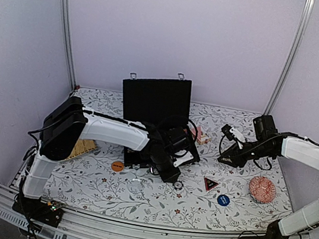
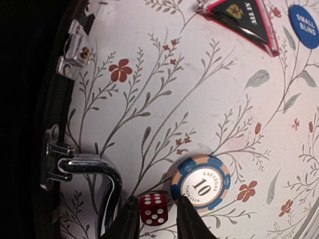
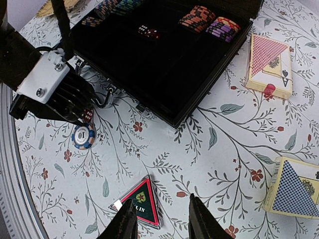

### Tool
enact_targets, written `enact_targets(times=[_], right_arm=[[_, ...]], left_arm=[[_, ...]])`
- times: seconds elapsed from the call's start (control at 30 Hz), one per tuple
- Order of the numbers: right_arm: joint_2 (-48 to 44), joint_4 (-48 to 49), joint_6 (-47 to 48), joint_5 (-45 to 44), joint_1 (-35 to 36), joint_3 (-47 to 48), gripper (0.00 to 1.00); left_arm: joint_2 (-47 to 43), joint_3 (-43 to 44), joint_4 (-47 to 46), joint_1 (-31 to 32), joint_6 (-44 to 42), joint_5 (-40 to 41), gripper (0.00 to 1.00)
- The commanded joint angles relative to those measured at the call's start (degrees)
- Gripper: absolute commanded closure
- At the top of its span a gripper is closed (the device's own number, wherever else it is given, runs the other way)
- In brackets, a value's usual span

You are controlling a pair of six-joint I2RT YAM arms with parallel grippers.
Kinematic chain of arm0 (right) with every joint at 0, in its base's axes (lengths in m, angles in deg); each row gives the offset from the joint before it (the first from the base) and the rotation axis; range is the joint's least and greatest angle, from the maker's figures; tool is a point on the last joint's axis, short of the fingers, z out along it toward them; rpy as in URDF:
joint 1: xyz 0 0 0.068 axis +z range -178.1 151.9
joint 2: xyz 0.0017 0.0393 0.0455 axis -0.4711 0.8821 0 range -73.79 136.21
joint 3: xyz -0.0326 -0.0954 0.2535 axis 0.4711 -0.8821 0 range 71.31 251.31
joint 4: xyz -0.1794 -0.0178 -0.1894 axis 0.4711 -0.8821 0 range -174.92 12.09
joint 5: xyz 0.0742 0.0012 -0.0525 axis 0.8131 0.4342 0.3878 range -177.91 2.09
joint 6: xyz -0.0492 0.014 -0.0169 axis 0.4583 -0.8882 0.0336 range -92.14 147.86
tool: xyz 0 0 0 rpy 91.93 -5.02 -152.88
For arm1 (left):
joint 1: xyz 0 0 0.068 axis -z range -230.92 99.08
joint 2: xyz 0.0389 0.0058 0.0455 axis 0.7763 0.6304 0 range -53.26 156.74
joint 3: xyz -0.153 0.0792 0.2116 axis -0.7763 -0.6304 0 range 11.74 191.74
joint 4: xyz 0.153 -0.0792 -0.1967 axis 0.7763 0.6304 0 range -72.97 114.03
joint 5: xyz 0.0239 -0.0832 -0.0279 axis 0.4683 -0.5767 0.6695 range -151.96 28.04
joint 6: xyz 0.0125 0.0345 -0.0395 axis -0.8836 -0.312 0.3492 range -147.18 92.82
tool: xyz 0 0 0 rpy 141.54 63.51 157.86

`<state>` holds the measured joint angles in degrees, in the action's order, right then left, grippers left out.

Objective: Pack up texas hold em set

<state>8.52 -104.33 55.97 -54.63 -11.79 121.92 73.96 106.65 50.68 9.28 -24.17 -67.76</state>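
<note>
Left gripper [image 2: 156,211] brackets a red die [image 2: 153,209] between narrowly parted jaws, ungripped; right gripper [image 3: 161,209] hovers half-open, holding nothing.

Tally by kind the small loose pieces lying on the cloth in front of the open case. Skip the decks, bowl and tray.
Round discs: 3, an orange disc, a blue Small Blind disc and a whitish disc
Triangular marker: 1
Poker chip: 1
Red die: 1
Total: 6
</note>
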Motion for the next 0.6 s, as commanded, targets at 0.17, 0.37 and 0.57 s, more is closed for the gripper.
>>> enact_targets(times=[0.17,0.37,0.57], right_arm=[[0.8,0.0,0.5,0.2,-0.2,1.0,0.63],[1.5,-0.4,0.7,0.4,-0.2,1.2,0.63],[1.5,-0.5,0.7,0.6,-0.2,1.3,0.63]], left_arm=[[0.9,0.9,-0.2,0.1,-0.3,-0.1,0.80],[0.9,0.7,1.4,0.1,-0.4,0.9,0.75],[0.8,0.8,1.9,0.1,-0.4,1.3,0.84]])
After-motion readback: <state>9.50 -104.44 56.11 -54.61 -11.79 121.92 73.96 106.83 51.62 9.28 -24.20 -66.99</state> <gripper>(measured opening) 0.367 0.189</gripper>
